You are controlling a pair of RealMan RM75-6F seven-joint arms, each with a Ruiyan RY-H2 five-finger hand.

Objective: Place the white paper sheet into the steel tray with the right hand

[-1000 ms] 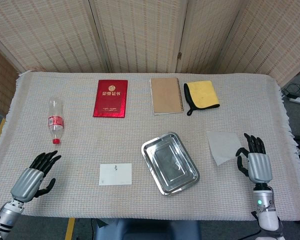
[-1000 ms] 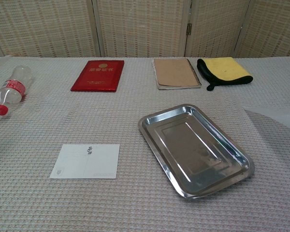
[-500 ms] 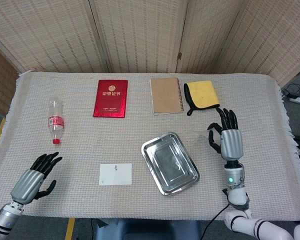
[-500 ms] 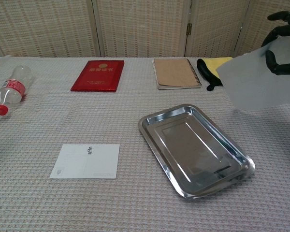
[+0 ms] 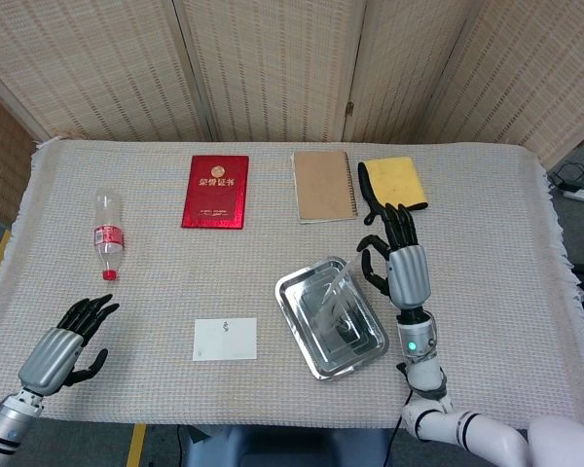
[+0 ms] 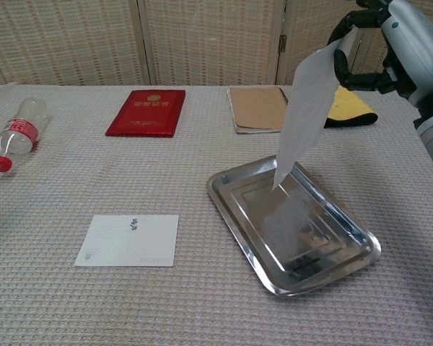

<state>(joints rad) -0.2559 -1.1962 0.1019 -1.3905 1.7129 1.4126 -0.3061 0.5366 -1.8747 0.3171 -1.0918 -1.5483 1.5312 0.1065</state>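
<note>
My right hand (image 5: pixel 397 261) (image 6: pixel 394 45) pinches the top edge of the white paper sheet (image 6: pixel 304 108) (image 5: pixel 341 285) and holds it up in the air. The sheet hangs down slanted, and its lower corner dangles just above the far part of the steel tray (image 6: pixel 234 225) (image 5: pixel 288 293). The tray lies at the table's middle, slightly right, and its shiny floor mirrors the sheet. Near the front left corner, my left hand (image 5: pixel 64 346) hovers with fingers apart and holds nothing; the chest view does not show it.
A red booklet (image 5: pixel 215 191), a brown spiral notebook (image 5: pixel 323 185) and a yellow cloth (image 5: pixel 395 183) lie along the far side. A plastic bottle (image 5: pixel 107 234) lies at the left. A white card (image 5: pixel 224 339) sits left of the tray.
The right hand lifted the sheet off the table at the right and carried it leftward to above the tray. The left hand stayed put.
</note>
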